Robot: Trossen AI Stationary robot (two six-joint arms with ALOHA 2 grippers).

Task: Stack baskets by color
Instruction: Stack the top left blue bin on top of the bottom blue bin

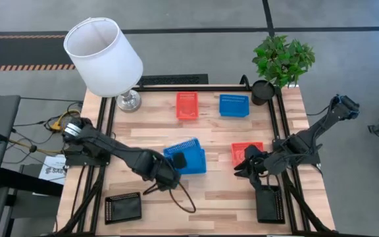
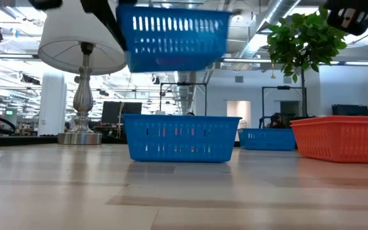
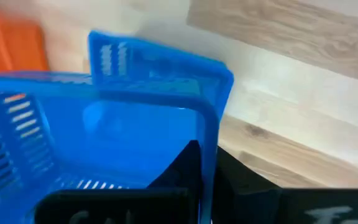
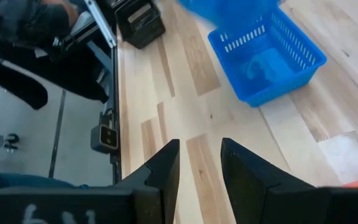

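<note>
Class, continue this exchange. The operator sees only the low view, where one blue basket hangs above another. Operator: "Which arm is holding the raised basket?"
Observer: The left end effector is shut on the rim of the raised blue basket.
Operator: Is the other arm carrying anything?
Observer: No. The right end effector is open and empty, hovering beside a red basket.
Operator: Are there any black ones?
Observer: Yes, a black basket lies at each near corner; the second is on the right arm's side.
</note>
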